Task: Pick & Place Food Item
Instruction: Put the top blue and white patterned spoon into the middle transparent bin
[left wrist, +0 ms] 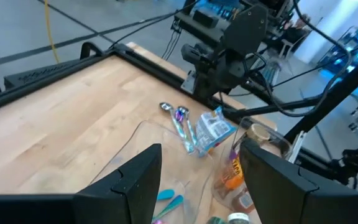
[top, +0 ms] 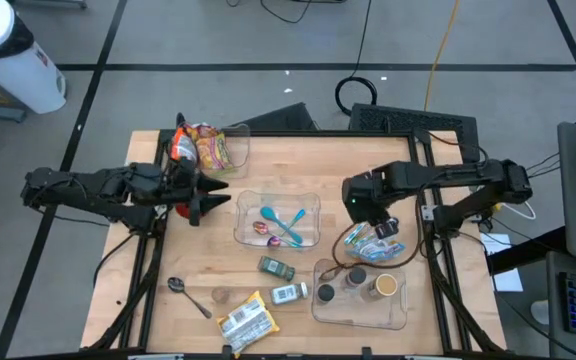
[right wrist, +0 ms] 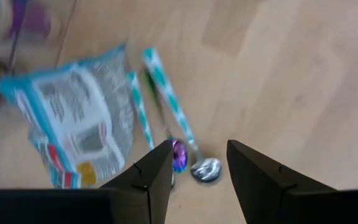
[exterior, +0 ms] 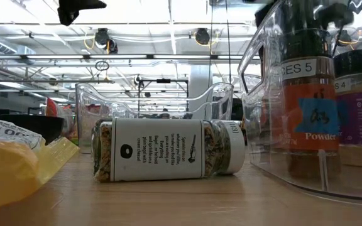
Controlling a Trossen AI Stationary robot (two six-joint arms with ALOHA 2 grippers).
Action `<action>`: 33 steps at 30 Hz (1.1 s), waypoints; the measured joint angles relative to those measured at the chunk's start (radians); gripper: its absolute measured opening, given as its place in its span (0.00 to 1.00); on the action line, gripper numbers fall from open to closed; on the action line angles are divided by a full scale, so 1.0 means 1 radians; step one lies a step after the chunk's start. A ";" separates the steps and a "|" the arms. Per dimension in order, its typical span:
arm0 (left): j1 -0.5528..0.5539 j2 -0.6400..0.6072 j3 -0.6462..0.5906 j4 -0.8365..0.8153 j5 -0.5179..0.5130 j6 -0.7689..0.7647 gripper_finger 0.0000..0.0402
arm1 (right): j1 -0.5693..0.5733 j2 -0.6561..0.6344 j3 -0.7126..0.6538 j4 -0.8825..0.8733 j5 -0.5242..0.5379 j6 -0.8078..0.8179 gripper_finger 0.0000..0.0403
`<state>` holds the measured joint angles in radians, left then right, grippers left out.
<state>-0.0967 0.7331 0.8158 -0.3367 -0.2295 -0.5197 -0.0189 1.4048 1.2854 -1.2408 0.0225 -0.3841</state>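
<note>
A blue-and-white food packet point(right wrist: 79, 134) lies flat on the table's right part point(top: 376, 245). Two teal-striped spoons point(right wrist: 166, 102) lie beside it, bowls point(right wrist: 205, 168) on the wood. My right gripper point(right wrist: 199, 163) hangs open above the spoon bowls, pointing down, next to the packet point(top: 368, 215); nothing is between its fingers. My left gripper point(left wrist: 201, 180) stands open and empty over the table's left part point(top: 223, 195), pointing toward the right arm. It sees the packet point(left wrist: 214, 130) from afar.
A clear bin point(top: 308, 200) with coloured spoons sits mid-table. A clear tray point(top: 400, 315) of spice jars stands near the front right. Two spice jars point(top: 276, 267) point(exterior: 168, 150), a yellow packet point(top: 246, 318), a metal spoon point(top: 183, 290) and a snack bag point(top: 206, 145) lie around.
</note>
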 joint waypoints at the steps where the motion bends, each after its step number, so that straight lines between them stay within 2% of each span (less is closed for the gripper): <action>1: 0.000 0.011 0.000 0.000 0.000 -0.005 0.56 | -0.002 -0.004 -0.030 0.012 -0.001 -0.020 0.36; 8: 0.000 0.105 0.000 0.053 -0.007 -0.026 0.56 | -0.006 -0.024 -0.242 0.158 -0.001 -0.103 0.36; 16: 0.007 0.182 0.000 0.184 -0.006 -0.007 0.56 | -0.006 -0.026 -0.404 0.341 0.001 -0.133 0.36; 23: 0.027 0.204 0.000 0.240 0.021 -0.013 0.56 | -0.006 -0.027 -0.485 0.458 0.033 -0.125 0.36; 33: 0.044 0.205 0.000 0.238 0.021 -0.034 0.56 | -0.006 -0.026 -0.551 0.558 0.028 -0.093 0.36</action>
<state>-0.0525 0.9382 0.8158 -0.0990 -0.2088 -0.5534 -0.0254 1.3785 0.7345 -0.6829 0.0509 -0.4766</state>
